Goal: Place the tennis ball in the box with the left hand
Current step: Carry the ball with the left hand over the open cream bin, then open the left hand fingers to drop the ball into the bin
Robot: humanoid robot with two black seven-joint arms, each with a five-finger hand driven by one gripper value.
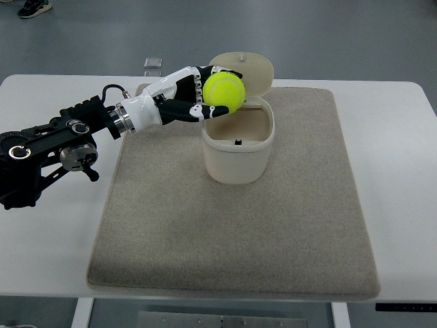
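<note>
My left hand reaches in from nine o'clock, fingers curled around the tennis ball, which I hold above the open box. The ball sits over the box's rim at its eleven o'clock corner, partly over the opening and partly over the edge. My black thumb lies under the ball and other fingers wrap it from behind, toward twelve o'clock.

The box is a cream, rounded tub standing upright on the grey mat, in the mat's upper half. Its lid is tipped back and stands open at twelve o'clock, right behind the ball and my fingertips; that lid is the closest thing to my hand on the far side. Inside the box I can see a pale floor and a small dark mark on the near wall.

The mat covers most of the white table. From three o'clock round to six o'clock of the box, the mat is bare, and the table has clear white margins at three and nine o'clock. My forearm crosses the table's nine o'clock edge and the mat's ten o'clock corner.

Beyond the table's far edge, a small grey square plate lies on the floor at about eleven o'clock, and a shoe shows at the top corner near ten o'clock.
</note>
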